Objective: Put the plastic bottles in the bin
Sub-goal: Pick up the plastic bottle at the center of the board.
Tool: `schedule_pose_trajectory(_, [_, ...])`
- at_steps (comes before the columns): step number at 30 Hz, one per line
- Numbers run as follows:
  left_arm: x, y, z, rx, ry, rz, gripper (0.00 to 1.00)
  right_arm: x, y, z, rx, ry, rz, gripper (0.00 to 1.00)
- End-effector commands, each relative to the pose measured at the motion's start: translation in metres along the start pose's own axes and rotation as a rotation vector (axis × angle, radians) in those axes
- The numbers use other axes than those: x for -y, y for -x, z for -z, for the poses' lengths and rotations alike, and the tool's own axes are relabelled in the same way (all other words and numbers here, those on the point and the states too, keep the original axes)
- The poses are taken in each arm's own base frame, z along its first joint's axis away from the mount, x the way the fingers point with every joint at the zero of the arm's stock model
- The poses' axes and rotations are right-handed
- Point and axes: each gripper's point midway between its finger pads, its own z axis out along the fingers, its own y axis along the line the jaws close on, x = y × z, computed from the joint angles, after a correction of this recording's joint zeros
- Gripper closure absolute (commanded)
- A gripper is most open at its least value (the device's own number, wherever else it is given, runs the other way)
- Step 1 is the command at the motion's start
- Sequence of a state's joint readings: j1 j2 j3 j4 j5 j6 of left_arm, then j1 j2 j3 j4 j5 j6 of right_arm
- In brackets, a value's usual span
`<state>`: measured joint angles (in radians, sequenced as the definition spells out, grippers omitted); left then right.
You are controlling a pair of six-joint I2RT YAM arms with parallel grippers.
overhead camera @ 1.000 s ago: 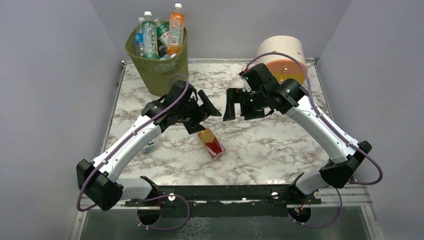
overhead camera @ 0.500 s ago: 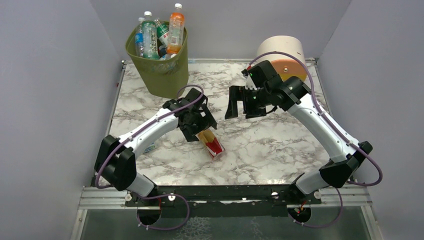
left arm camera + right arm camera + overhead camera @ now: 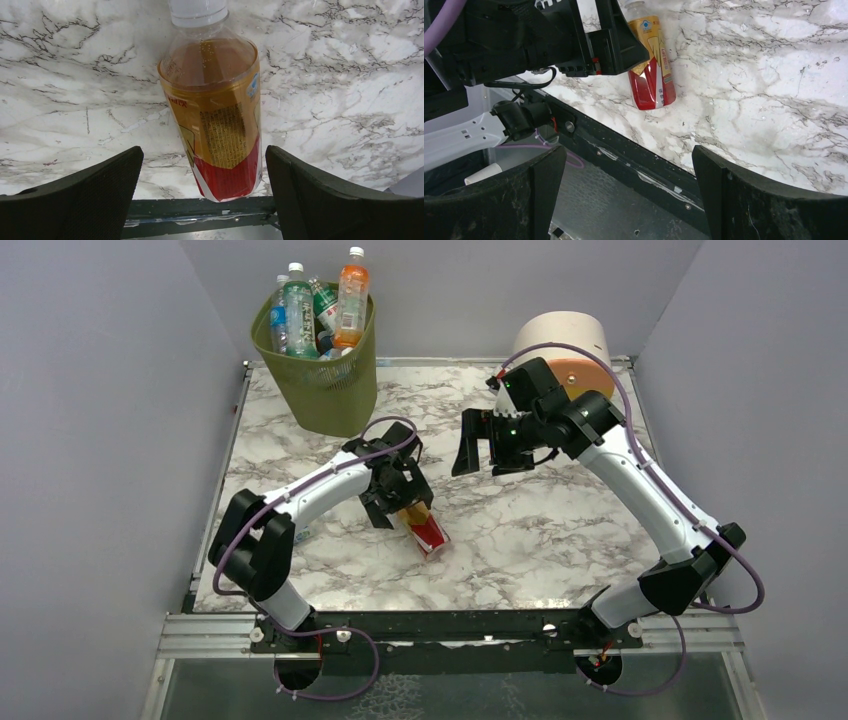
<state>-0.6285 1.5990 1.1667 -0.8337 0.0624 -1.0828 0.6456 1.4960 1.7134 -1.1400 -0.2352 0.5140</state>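
Left wrist view: the left jaws gape either side of a red-labelled bottle [image 3: 212, 115] lying on the marble worktop [image 3: 75, 75]. Closing off-centre could roll it away. Right jaws, also apart, hover near the bottle; the bin [image 3: 318, 390] stands well beyond it.

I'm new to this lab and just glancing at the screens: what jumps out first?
The left end effector, open, straddles a red-and-gold labelled bottle lying on the marble table. At the far left corner, the olive mesh bin bristles with upright bottles, including the orange-filled bottle. The right end effector hangs open nearby, empty.
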Motion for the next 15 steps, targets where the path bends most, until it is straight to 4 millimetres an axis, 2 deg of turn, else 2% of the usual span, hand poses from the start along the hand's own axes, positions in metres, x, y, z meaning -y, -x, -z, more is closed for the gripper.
schedule_pose_trajectory(1, [0.005, 0.007, -0.004, 0.016, 0.008, -0.019, 0.01, -0.001, 0.0, -0.005, -0.014, 0.033, 0.01, 0.01])
schedule_pose_trajectory(10, [0.009, 0.009, -0.02, 0.006, 0.009, -0.037, 0.01, 0.002, -0.001, -0.006, -0.021, 0.034, 0.0, 0.01])
schedule_pose_trajectory(15, [0.014, 0.013, -0.02, 0.019, -0.001, -0.052, 0.02, 0.004, -0.001, -0.006, -0.024, 0.035, -0.002, 0.01])
